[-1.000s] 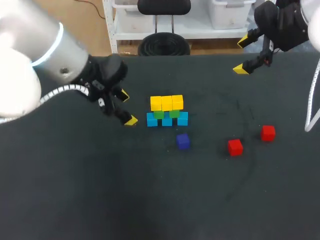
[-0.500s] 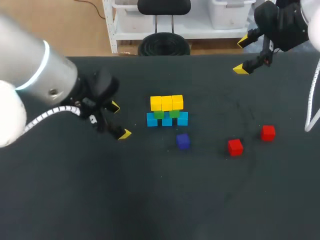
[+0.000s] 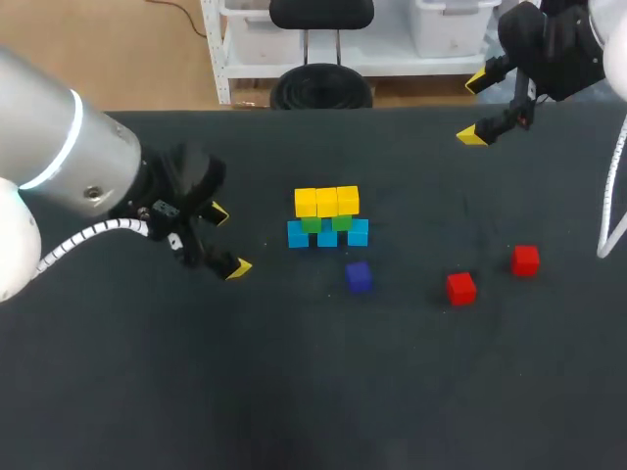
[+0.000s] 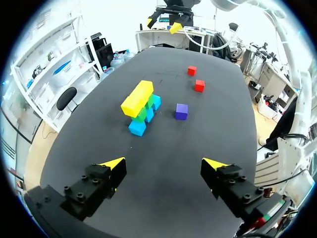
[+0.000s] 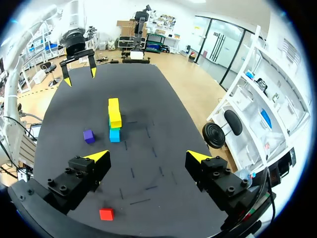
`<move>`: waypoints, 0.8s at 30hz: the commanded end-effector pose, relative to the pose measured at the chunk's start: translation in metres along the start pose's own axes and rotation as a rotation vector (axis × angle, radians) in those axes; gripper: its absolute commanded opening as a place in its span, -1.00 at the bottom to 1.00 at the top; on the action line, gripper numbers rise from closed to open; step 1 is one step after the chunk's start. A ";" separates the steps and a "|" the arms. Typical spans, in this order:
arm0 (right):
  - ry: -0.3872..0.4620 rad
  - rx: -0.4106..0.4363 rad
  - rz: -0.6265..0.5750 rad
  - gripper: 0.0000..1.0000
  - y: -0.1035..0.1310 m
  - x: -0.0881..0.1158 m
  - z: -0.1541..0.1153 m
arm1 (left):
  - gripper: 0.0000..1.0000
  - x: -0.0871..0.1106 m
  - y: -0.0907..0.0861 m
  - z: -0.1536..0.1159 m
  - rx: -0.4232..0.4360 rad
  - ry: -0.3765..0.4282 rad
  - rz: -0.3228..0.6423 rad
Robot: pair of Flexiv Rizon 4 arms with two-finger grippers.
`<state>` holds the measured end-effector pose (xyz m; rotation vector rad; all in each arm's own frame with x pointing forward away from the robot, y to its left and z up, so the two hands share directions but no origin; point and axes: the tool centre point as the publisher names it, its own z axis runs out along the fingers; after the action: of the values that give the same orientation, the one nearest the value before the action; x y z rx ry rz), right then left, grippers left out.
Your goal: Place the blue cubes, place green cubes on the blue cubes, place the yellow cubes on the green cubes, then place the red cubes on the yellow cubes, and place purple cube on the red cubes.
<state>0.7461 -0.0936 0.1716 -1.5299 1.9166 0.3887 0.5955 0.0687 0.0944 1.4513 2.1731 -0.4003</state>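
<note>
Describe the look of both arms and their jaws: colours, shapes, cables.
The left arm is a thick, rounded silver-grey tube with a pale glowing ring, ending in a black wrist; a white ribbed cable loops beside it. The right arm shows a black wrist housing and a thin white cable. Both pairs of jaws are black, blocky, studded with screws, with bright yellow wedge tips.

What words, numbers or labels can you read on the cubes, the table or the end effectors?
None can be read.
The blue cubes, green cubes, yellow cubes, red cubes, purple cube and table are plain.
The left end effector and right end effector show no legible marking.
</note>
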 end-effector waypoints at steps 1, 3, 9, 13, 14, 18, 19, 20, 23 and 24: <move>-0.002 -0.003 -0.001 1.00 -0.001 0.000 0.001 | 1.00 0.000 0.000 0.001 -0.003 0.001 -0.001; -0.002 -0.003 -0.001 1.00 -0.001 0.000 0.001 | 1.00 0.000 0.000 0.001 -0.003 0.001 -0.001; -0.013 -0.043 -0.062 1.00 0.017 0.010 0.000 | 1.00 0.000 0.000 0.001 -0.003 0.001 -0.001; -0.010 -0.145 -0.147 1.00 0.040 0.016 -0.009 | 1.00 0.000 0.000 0.001 -0.003 0.001 -0.001; -0.007 -0.174 -0.177 1.00 0.046 0.019 -0.013 | 1.00 0.000 0.000 0.001 -0.003 0.001 -0.001; 0.027 -0.261 -0.281 1.00 0.067 0.034 -0.024 | 1.00 0.000 0.000 0.001 -0.003 0.001 -0.001; 0.038 -0.272 -0.301 1.00 0.072 0.038 -0.027 | 1.00 0.000 0.000 0.001 -0.003 0.001 -0.001; 0.045 -0.276 -0.309 1.00 0.076 0.041 -0.029 | 1.00 0.000 0.000 0.001 -0.003 0.001 -0.001; 0.061 -0.277 -0.311 1.00 0.087 0.049 -0.034 | 1.00 0.000 0.000 0.001 -0.003 0.001 -0.001; 0.064 -0.276 -0.307 1.00 0.090 0.051 -0.035 | 1.00 0.000 0.000 0.001 -0.003 0.001 -0.001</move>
<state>0.6564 -0.1243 0.1498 -2.0181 1.6835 0.5106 0.5955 0.0688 0.0943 1.4511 2.1733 -0.3998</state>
